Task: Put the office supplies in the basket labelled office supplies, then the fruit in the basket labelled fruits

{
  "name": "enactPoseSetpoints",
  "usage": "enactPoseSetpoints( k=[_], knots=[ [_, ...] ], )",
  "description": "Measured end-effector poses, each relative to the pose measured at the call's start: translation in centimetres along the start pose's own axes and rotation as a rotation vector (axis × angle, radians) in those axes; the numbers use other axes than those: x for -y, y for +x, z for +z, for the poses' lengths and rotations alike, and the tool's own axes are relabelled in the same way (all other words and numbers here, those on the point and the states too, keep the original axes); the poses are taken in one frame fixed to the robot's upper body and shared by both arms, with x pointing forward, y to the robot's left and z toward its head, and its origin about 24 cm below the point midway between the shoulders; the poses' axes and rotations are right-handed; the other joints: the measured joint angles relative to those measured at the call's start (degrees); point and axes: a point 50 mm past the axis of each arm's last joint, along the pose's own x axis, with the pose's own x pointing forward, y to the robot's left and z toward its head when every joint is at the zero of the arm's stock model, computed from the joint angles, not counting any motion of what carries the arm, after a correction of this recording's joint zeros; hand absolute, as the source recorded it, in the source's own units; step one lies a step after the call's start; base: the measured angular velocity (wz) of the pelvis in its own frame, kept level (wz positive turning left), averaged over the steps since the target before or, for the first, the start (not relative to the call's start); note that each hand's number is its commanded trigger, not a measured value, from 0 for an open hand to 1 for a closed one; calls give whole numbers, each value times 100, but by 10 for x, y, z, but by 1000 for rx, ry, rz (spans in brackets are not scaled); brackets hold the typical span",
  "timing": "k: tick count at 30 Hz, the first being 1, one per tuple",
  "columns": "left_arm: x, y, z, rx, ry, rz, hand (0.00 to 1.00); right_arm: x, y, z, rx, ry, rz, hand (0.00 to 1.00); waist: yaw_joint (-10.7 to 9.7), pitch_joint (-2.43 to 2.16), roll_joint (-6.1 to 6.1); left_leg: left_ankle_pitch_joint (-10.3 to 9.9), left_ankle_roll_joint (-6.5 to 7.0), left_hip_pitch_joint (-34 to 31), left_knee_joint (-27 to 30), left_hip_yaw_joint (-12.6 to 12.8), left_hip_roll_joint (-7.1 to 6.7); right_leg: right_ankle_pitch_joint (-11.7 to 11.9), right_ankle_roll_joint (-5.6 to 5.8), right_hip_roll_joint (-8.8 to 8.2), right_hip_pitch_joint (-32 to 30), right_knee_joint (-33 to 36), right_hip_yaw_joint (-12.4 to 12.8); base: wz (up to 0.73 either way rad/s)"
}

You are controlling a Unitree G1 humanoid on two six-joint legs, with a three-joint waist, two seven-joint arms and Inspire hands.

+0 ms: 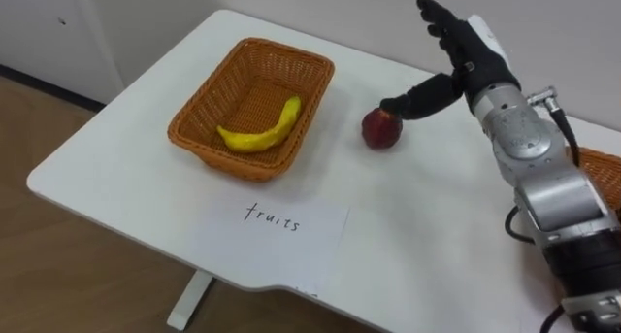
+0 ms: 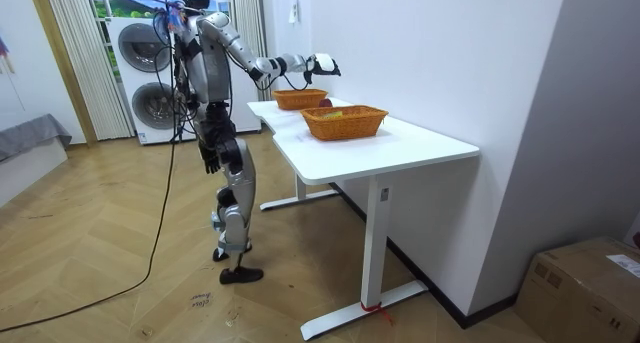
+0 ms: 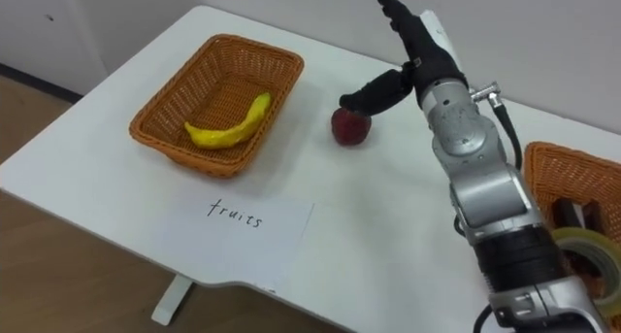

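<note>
One hand is at work. Fingers [image 1: 439, 20] of my right hand [image 1: 477, 56] stand straight and spread, pointing away over the table and holding nothing. Its dark thumb [image 1: 424, 95] reaches out toward the small dark-red round apple [image 1: 381, 129], still well above it. No grasp is closed on the fruit.

The apple rests on the white rectangular table [image 1: 417, 236], just beside the right wall of the orange-brown woven wicker basket [image 1: 199, 92] and outside it. Inside that basket lies the curved yellow banana [image 1: 260, 131]. The white paper sheet with a handwritten label [image 1: 277, 231] lies in front of the basket, near the table's front edge. At my right, a second woven wicker basket [image 3: 555, 156] holds a pale roll of adhesive tape [image 3: 585, 248].

In the room view the robot stands at the table's edge with the right arm stretched over it. My left hand [image 2: 210, 161] hangs by the hip, and it is open.

Step in hand, as I judge it: taking up the apple for the fruit basket. The next move calls for lowering the palm over the apple, curling the fingers against the thumb, then lifting clear of the rim and carrying left. A round fruit may roll away if nudged first
</note>
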Motion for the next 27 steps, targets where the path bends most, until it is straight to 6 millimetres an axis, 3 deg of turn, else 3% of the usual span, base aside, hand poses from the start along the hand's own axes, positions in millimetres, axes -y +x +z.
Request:
enactPoseSetpoints(
  k=[2, 7, 13, 16, 27],
  knots=[
    [0, 0, 0, 0, -11, -2, 0, -1, 0, -1, -6, 26, 6, 0, -7, -20, -7, 4, -1, -57, 5, 7, 0, 1, -2, -2, -66, 2, -12, 0],
    [1, 0, -2, -6, -39, -8, 0, -2, 2, -22, -95, 61, 12, 0, 54, -20, 22, 6, 4, -60, 24, -10, -3, 1, -1, -14, -67, -5, -101, 3],
    [1, -1, -13, -35, -26, -25, 0, -5, 2, -41, -177, 142, 26, 0, 67, -27, 202, 5, 4, -55, 13, -10, -2, -1, 1, -15, -69, -5, -97, 0],
    [-2, -3, -19, -44, -27, -22, 0, -6, 1, -50, -218, 164, 29, 0, 68, -26, 220, 7, 1, -49, 13, -3, 4, -1, 1, -10, -67, -5, -84, 0],
    [-4, -5, -36, -118, 10, -30, 0, -9, 1, -51, -224, 176, 41, 0, 109, -21, 200, 4, 1, -49, 56, -32, -5, 0, 0, -19, -9, 4, -117, 1]
  ],
)
